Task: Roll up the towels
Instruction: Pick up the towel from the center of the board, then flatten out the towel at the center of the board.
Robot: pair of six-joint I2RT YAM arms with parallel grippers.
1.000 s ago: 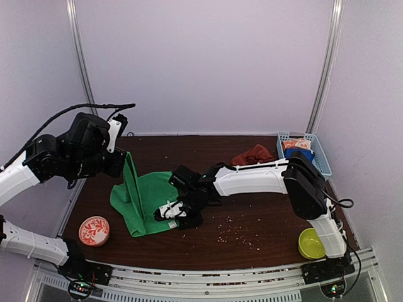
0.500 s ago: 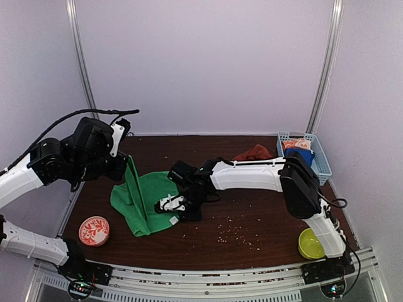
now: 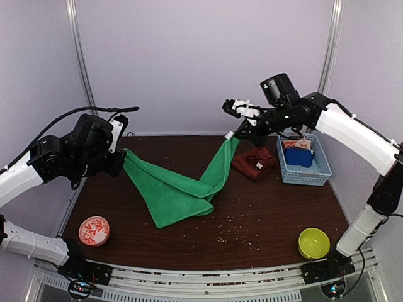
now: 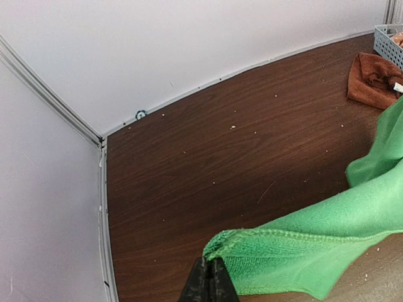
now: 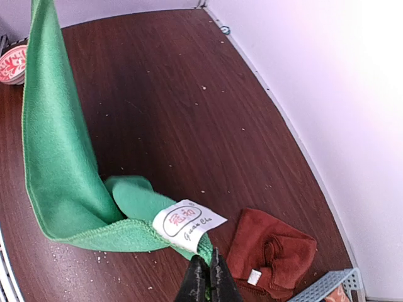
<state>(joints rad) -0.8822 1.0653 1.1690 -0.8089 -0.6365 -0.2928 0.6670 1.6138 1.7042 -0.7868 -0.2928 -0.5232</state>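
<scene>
- Over the rear left of the table, the left arm is bent at the elbow with its wrist raised. The left gripper has its fingers pressed together on one corner of the green towel.
- From the left wrist view, the towel's hemmed corner sits pinched between the dark fingertips, and the cloth runs off to the right.
- On the right, the arm rises from its base and reaches toward the back wall, higher than the left wrist. The right gripper is clamped on another corner of the green towel.
- From the right wrist view, that corner carries a white label just beside the closed tips. The cloth hangs from them in a narrow fold.
- Between the two grippers the green towel sags in a V. Both held corners are lifted, while its middle and lower part hang in the air above the table, left of centre.
- Behind and right of it, the red towel lies crumpled on the table, touched by neither gripper.
- Just beside the red towel stands a pale blue basket with blue and orange items inside.
- Near the front left is a red patterned bowl, and near the front right a yellow bowl.
- Pale crumbs are scattered on the table in front of the green towel.
</scene>
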